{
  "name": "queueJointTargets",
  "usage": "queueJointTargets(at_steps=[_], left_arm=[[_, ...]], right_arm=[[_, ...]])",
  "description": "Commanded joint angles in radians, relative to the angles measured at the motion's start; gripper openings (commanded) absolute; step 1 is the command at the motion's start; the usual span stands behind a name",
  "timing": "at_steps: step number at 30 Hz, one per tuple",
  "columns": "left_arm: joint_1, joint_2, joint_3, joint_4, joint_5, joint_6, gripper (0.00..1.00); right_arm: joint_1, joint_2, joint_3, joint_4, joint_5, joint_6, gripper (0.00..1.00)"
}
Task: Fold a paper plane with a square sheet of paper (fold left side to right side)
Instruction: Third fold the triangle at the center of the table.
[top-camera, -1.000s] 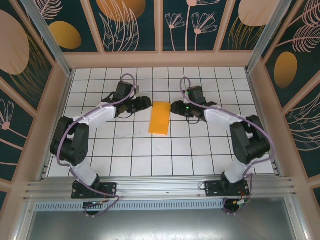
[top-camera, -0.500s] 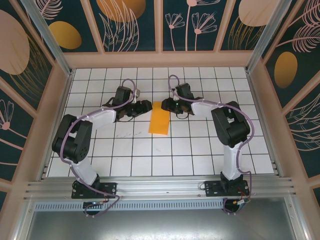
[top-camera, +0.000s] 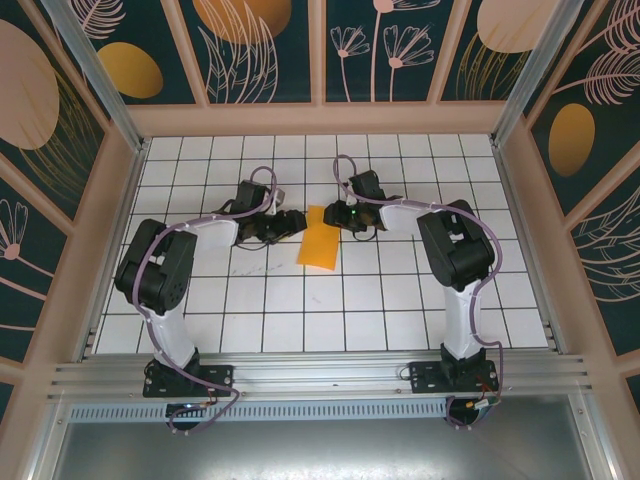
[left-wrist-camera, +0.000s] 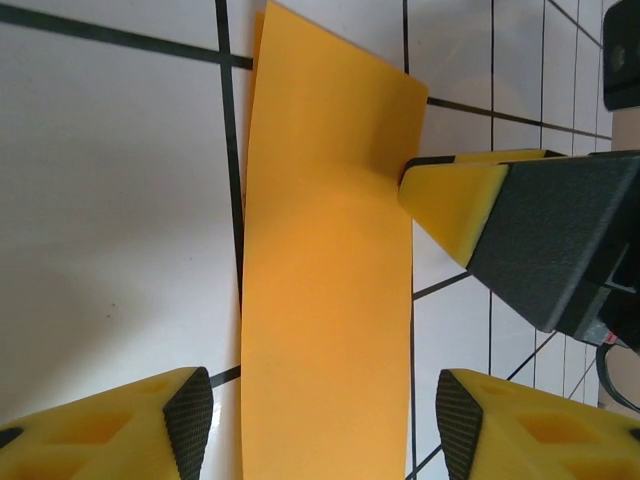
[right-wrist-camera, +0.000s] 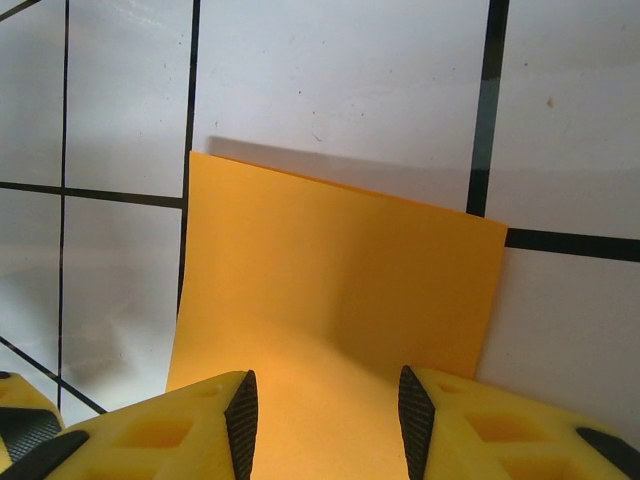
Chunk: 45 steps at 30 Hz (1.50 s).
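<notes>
The square sheet of paper (top-camera: 320, 240) lies on the white grid table as a narrow orange-yellow rectangle, one tile wide and two long. My left gripper (top-camera: 292, 222) is low at its far left edge. In the left wrist view its open jaws (left-wrist-camera: 322, 425) straddle the paper (left-wrist-camera: 330, 270) without pinching it. My right gripper (top-camera: 336, 215) is at the far right edge. Its open jaws (right-wrist-camera: 328, 420) hang over the sheet (right-wrist-camera: 340, 290), which bows up a little there. One right fingertip (left-wrist-camera: 450, 195) touches the paper's right edge.
The white tiled table (top-camera: 270, 300) is ringed by wooden walls with dark floral panels (top-camera: 260, 50). Both arms' elbows (top-camera: 455, 245) bend outward over the middle rows. An aluminium rail (top-camera: 320, 375) runs along the near edge.
Both grippers closed in on the paper's far end, left from the left side, right from the right. The right arm folded inward and its jaws narrowed slightly. The paper stayed in place.
</notes>
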Motion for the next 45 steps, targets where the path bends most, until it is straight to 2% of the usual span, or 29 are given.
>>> queueJointTargets(at_steps=[1, 21, 24, 32, 35, 38, 41, 45], left_arm=[[-0.016, 0.027, 0.013, 0.013, 0.036, -0.007, 0.63], [-0.060, 0.085, 0.067, -0.085, 0.027, 0.037, 0.62], [-0.065, 0.083, 0.068, -0.083, 0.033, 0.033, 0.55], [-0.073, 0.046, 0.028, -0.046, 0.020, -0.018, 0.24], [-0.078, 0.026, -0.006, 0.009, 0.029, -0.065, 0.11], [-0.082, -0.002, -0.040, 0.081, 0.040, -0.137, 0.01], [-0.087, -0.033, -0.094, 0.141, 0.046, -0.205, 0.00], [-0.087, -0.056, -0.132, 0.197, 0.064, -0.277, 0.00]], right_arm=[[0.002, 0.016, 0.021, -0.024, 0.012, -0.018, 0.44], [0.003, 0.009, 0.023, -0.020, 0.005, -0.027, 0.44], [0.002, 0.008, 0.021, -0.013, -0.001, -0.029, 0.44], [0.002, -0.034, 0.007, 0.014, 0.022, -0.065, 0.48], [0.002, -0.084, -0.022, 0.039, 0.056, -0.111, 0.56], [0.005, -0.195, -0.119, 0.128, 0.106, -0.162, 0.71], [0.019, -0.329, -0.235, 0.179, 0.149, -0.242, 0.79], [0.127, -0.488, -0.382, 0.173, 0.255, -0.369, 0.84]])
